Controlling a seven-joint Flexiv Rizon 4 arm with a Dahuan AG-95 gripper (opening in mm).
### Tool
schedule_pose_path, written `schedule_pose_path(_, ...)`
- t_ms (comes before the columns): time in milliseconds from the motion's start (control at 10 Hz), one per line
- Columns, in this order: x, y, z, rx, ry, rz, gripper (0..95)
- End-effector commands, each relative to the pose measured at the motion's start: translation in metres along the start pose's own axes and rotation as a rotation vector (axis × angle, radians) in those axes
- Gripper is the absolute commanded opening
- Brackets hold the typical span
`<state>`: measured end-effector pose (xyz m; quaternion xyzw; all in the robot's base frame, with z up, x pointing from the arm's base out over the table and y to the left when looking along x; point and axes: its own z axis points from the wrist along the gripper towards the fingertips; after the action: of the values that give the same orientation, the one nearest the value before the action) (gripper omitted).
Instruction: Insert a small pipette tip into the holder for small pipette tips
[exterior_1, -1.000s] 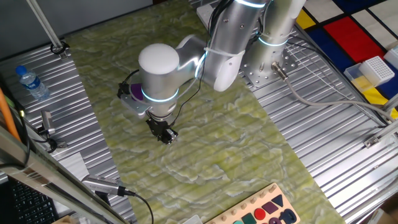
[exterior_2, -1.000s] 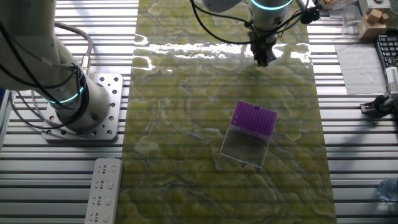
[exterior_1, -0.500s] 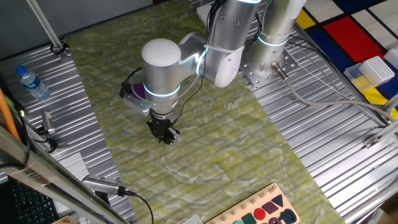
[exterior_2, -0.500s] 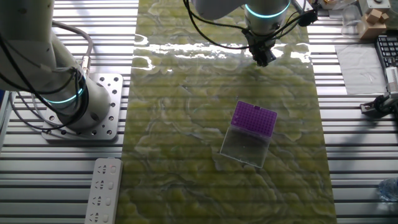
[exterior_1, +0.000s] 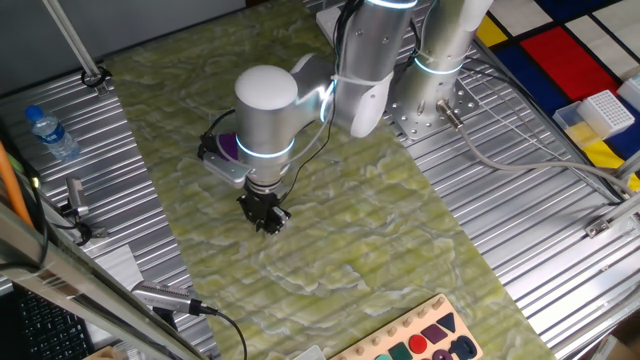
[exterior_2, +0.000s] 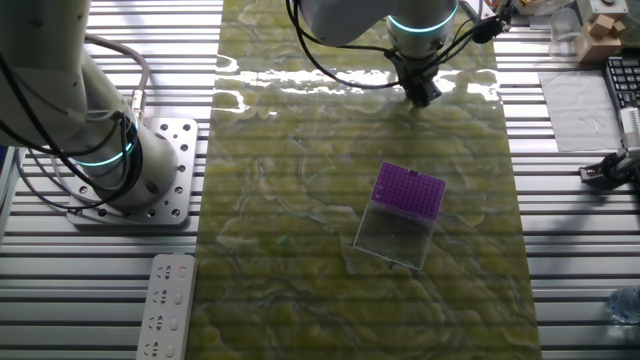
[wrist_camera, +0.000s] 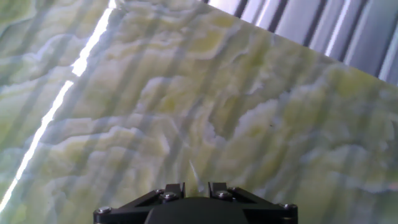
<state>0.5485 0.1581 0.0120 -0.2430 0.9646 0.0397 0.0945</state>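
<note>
The holder for small pipette tips (exterior_2: 409, 190) is a flat purple block on a pale translucent base, lying mid-mat. In one fixed view only a purple edge of the holder (exterior_1: 227, 146) shows behind the arm. My gripper (exterior_2: 425, 95) hangs low over the far end of the mat, well apart from the holder. From the side, the gripper (exterior_1: 266, 216) stands just above the mat. In the hand view the jaws stand close together, and the gripper (wrist_camera: 196, 185) holds a thin pale small pipette tip (wrist_camera: 194, 172) that sticks out between them over bare mat.
A water bottle (exterior_1: 50, 134) stands on the metal table at the left. A clear box with a white grid top (exterior_1: 606, 112) sits at the far right. A wooden shape board (exterior_1: 420, 340) lies at the mat's near end. The arm's own base (exterior_2: 120, 165) and a power strip (exterior_2: 166, 305) flank the mat.
The arm's elbow and wrist have swung a little sideways along the mat's end. The gripper stays low and near the same spot, its jaws unchanged.
</note>
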Motion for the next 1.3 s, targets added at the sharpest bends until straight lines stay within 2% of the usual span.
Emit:
schedule_pose_path(100, 0.000, 0.000, 0.002, 0.003, -0.004, -0.003, 0.0)
schedule_pose_path(800, 0.001, 0.000, 0.003, 0.009, -0.004, -0.029, 0.0)
schedule_pose_path(1000, 0.001, -0.002, 0.003, 0.014, 0.004, -0.048, 0.0)
schedule_pose_path(1200, 0.002, -0.011, -0.006, 0.035, 0.028, -0.119, 0.0)
schedule_pose_path(1300, 0.003, -0.015, -0.012, 0.033, 0.036, -0.128, 0.0)
